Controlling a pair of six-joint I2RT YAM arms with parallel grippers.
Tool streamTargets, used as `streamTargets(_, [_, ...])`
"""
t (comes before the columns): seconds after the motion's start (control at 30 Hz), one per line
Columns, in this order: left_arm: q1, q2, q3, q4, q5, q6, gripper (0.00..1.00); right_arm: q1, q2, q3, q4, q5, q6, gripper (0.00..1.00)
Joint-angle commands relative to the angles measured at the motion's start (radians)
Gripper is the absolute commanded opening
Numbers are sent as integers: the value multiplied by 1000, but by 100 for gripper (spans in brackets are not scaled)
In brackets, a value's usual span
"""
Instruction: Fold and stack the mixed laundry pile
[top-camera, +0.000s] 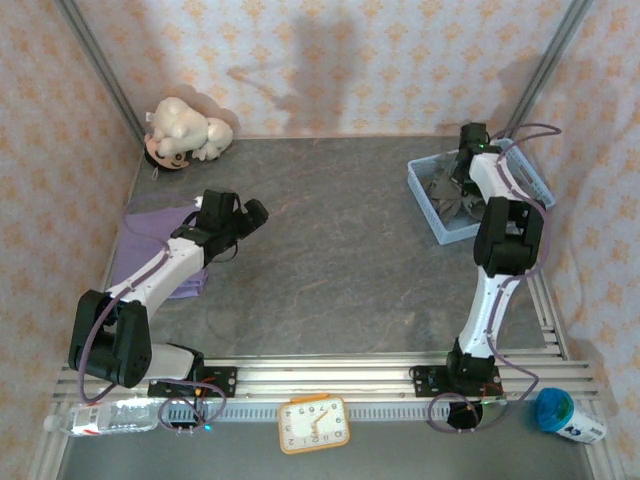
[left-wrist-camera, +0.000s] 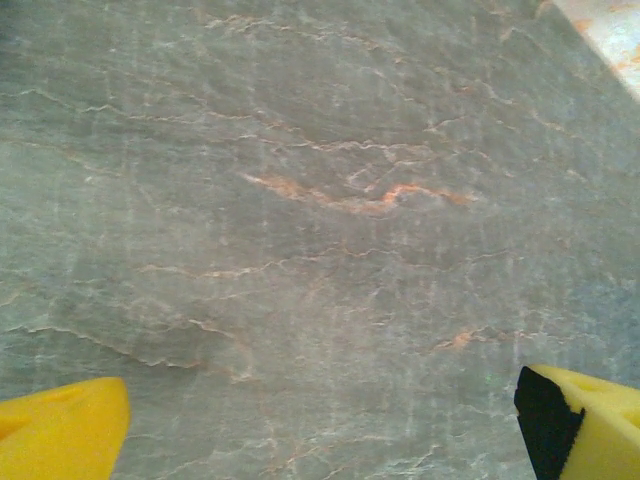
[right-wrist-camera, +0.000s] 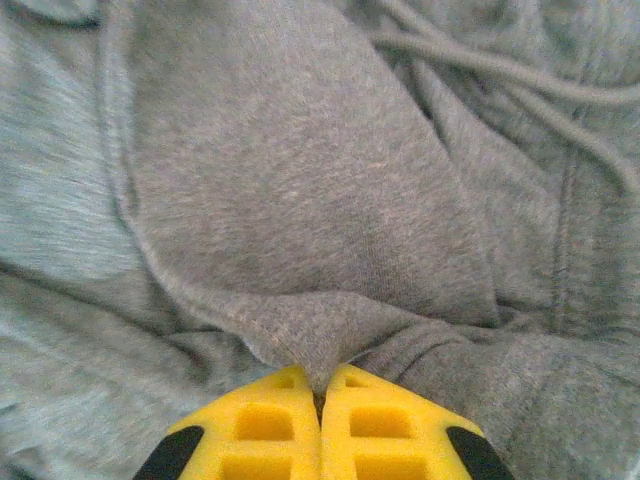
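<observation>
We see the right gripper (right-wrist-camera: 320, 400) clenched, its two yellow fingers (right-wrist-camera: 260, 430) pressed together with a raised fold of the dark grey shirt (right-wrist-camera: 300, 200) pinched between their tips. The rest of that shirt spreads ahead of the fingers and to both sides of them in soft creases, and a thin drawstring-like cord runs across the cloth beyond the fingertips, off to the right. From above, we find this hand reaching down into the light blue basket (top-camera: 428, 208), where the shirt lies crumpled under it.

The left gripper (top-camera: 250, 213) is released, its yellow fingertips (left-wrist-camera: 60, 435) spread wide, and it holds nothing. Between and ahead of those tips we see the bare grey stone-patterned table (left-wrist-camera: 320, 200), with no contact that we can make out. The lilac shirt (top-camera: 150, 228) lies behind this hand, back along its forearm and partly beneath it, flat on the table. A white plush toy (top-camera: 185, 130) sits well beyond the hand and off to its left, against the wall.
</observation>
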Motion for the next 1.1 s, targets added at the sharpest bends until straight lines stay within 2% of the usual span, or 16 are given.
streamTargets(0.0, [-5, -2, -6, 66, 17, -27, 100, -5, -231, 36, 64, -61, -40, 0])
streamTargets(0.2, [-11, 25, -3, 118, 41, -50, 100, 0, -523, 6, 214, -284, -15, 0])
streamTargets(0.4, [-26, 58, 5, 151, 67, -65, 100, 33, -723, 27, 321, -465, 50, 0])
streamTargets(0.5, [-31, 71, 11, 159, 78, -72, 100, 64, -770, 104, 353, -534, 89, 0])
streamTargets(0.7, [-31, 66, 17, 152, 63, -80, 100, 141, -705, 303, 303, -724, 180, 0])
streamTargets(0.87, [-31, 29, 50, 89, 7, -51, 100, 290, -656, 140, 324, -692, 154, 0])
streamTargets(1.0, [-31, -14, 83, 32, -34, -13, 100, 411, -465, 93, 307, -724, 158, 0])
streamTargets(1.03, [-30, -26, 92, 20, -41, -5, 100, 437, -399, 113, 282, -747, 151, 1])
streamTargets(1.07, [-31, -37, 95, 14, -44, 2, 100, 474, -306, 167, 218, -777, 131, 19])
